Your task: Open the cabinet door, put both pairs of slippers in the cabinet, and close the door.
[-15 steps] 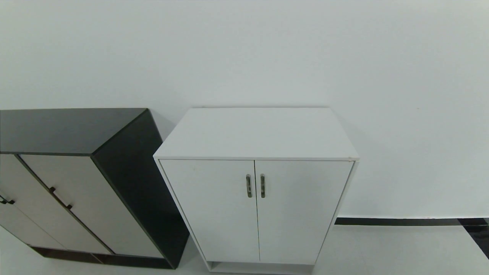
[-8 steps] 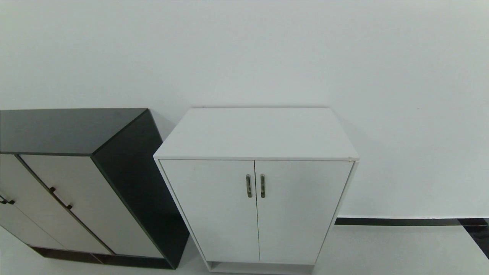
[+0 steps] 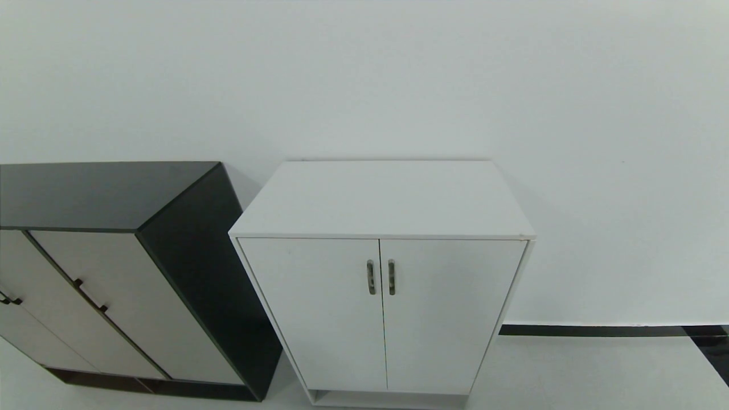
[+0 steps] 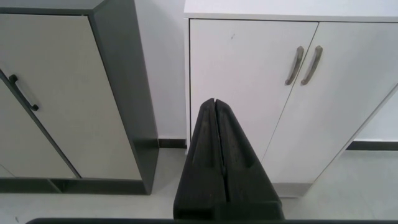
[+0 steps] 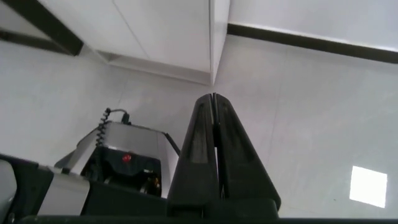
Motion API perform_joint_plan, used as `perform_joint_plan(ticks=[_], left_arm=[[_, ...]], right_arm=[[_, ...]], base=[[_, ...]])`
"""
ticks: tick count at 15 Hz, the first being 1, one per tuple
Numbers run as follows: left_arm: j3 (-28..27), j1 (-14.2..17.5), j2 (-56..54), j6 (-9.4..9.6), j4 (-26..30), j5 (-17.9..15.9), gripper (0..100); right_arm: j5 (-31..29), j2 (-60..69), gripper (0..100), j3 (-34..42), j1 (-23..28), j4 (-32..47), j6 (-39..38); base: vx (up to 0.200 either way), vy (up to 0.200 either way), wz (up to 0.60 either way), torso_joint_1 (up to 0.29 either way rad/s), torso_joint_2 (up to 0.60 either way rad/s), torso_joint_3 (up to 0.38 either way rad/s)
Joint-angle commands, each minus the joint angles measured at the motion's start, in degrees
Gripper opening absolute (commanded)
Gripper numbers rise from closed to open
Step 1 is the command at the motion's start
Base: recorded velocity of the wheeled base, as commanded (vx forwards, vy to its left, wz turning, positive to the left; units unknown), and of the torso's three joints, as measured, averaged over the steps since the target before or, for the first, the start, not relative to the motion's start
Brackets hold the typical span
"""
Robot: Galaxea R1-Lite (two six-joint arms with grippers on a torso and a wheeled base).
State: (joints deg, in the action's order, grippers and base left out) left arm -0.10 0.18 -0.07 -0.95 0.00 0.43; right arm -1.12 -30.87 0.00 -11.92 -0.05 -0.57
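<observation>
Cabinet door is shut; left gripper and right gripper are pressed together (empty), so its handle may be missed

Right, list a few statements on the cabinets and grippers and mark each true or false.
Both doors of the white cabinet are shut. True.
The white cabinet's handles sit at the doors' outer edges. False: the handles sit side by side at the middle seam.
The dark cabinet stands on the robot's left of the white cabinet. True.
The left gripper is open. False: its fingers are pressed together.
The right gripper clamps a handle. False: it is shut on nothing, above the floor.
</observation>
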Motion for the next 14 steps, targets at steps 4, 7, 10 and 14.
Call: perform_joint_plan(ticks=[4, 7, 10, 14], left_arm=[[0.0, 0.0, 0.1, -0.02, 0.0, 0.0, 0], [0.0, 0.0, 0.1, -0.02, 0.0, 0.0, 0], [0.0, 0.0, 0.1, -0.02, 0.0, 0.0, 0], [0.0, 0.0, 0.1, -0.02, 0.0, 0.0, 0]], right_arm=[[0.0, 9.3, 0, 0.0, 3.7, 0.0, 0.1], [-0.1, 16.2, 0, 0.0, 5.0, 0.0, 0.1], [-0.1, 21.3, 0, 0.0, 8.6, 0.0, 0.1], [-0.1, 27.6, 0, 0.0, 10.5, 0.0, 0.1]], base=[[0.000, 0.000, 0.00, 0.000, 0.00, 0.000], [0.000, 0.000, 0.00, 0.000, 0.00, 0.000], [0.000, 0.000, 0.00, 0.000, 0.00, 0.000], [0.000, 0.000, 0.00, 0.000, 0.00, 0.000]])
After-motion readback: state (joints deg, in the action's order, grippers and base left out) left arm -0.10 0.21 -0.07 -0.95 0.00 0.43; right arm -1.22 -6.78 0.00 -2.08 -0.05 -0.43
